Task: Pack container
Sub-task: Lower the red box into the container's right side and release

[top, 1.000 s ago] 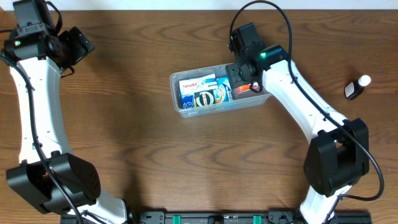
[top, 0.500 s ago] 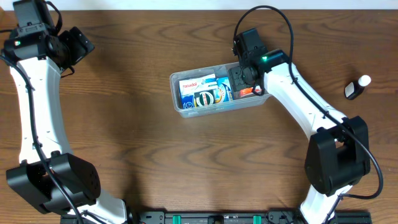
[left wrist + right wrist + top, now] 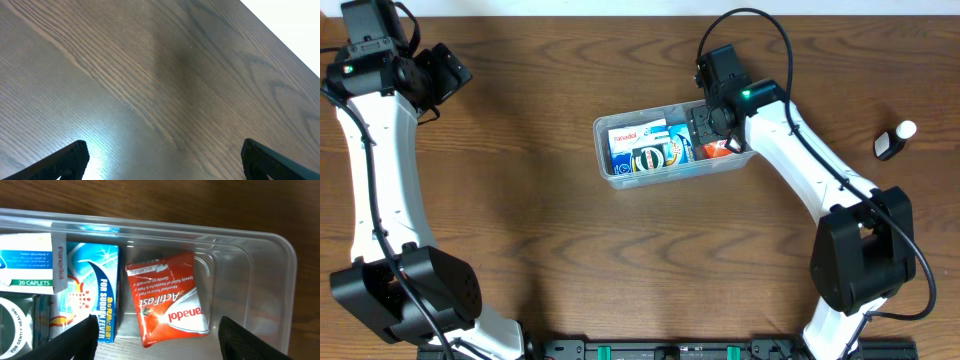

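The container (image 3: 650,182) is a clear plastic tub in the middle of the table, with its right end filling the right wrist view (image 3: 280,255). A red Panadol ActiFast box (image 3: 167,297) lies tilted on the tub's floor at that end (image 3: 717,148), touched by neither finger. My right gripper (image 3: 159,342) hovers open over it (image 3: 712,125), its fingers wide apart on either side. Beside the red box are a blue box (image 3: 97,290) and a white Panadol box (image 3: 30,262). My left gripper (image 3: 448,72) stands open over bare wood (image 3: 162,160) at the far left.
A dark green box and more boxes fill the tub's left half. A small black bottle with a white cap (image 3: 893,140) lies near the table's right edge.
My right gripper's jaws have widened and the wrist has shifted slightly right above the tub. The red box now lies free inside. The left arm has not moved.
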`<state>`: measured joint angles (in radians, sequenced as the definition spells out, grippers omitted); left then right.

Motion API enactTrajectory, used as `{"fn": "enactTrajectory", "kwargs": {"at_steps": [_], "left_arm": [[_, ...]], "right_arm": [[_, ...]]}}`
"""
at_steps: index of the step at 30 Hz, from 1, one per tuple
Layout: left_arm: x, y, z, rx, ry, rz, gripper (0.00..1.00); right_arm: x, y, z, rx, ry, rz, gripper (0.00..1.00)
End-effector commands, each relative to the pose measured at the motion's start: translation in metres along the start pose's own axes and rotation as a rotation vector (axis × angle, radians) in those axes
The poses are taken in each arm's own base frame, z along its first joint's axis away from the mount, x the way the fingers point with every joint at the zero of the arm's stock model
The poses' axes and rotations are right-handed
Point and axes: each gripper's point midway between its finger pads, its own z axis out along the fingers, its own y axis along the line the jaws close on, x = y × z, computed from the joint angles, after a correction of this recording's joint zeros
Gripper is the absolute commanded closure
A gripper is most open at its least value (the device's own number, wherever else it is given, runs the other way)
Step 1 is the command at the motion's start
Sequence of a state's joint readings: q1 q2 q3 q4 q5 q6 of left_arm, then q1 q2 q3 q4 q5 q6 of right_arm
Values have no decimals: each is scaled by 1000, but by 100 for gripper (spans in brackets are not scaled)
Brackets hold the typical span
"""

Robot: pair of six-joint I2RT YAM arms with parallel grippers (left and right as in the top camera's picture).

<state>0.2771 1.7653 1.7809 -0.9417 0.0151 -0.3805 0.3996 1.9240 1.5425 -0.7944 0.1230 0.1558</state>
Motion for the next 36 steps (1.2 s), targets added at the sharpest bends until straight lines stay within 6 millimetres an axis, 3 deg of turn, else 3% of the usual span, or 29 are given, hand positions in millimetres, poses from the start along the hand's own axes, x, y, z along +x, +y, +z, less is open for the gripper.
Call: {"fn": "enactTrajectory", "kwargs": {"at_steps": [1, 3, 4, 8, 14, 21, 36], "left_arm": [[-1, 3, 1, -14, -1, 5, 2], [-1, 3, 1, -14, -1, 5, 2], [-1, 3, 1, -14, -1, 5, 2], [-1, 3, 1, -14, -1, 5, 2], [-1, 3, 1, -14, -1, 5, 2], [-1, 3, 1, -14, -1, 5, 2], [-1, 3, 1, -14, -1, 5, 2]], "right_arm": [[2, -10, 5, 10, 13, -24, 29], [3, -10, 5, 11, 15, -78, 36], [3, -10, 5, 11, 16, -102, 45], [1, -16, 6, 15, 11, -152, 98], [3, -33, 8, 28, 31, -301, 99], [6, -51, 11, 41, 43, -270, 99], [26, -50, 37, 50, 43, -175, 99]]}}
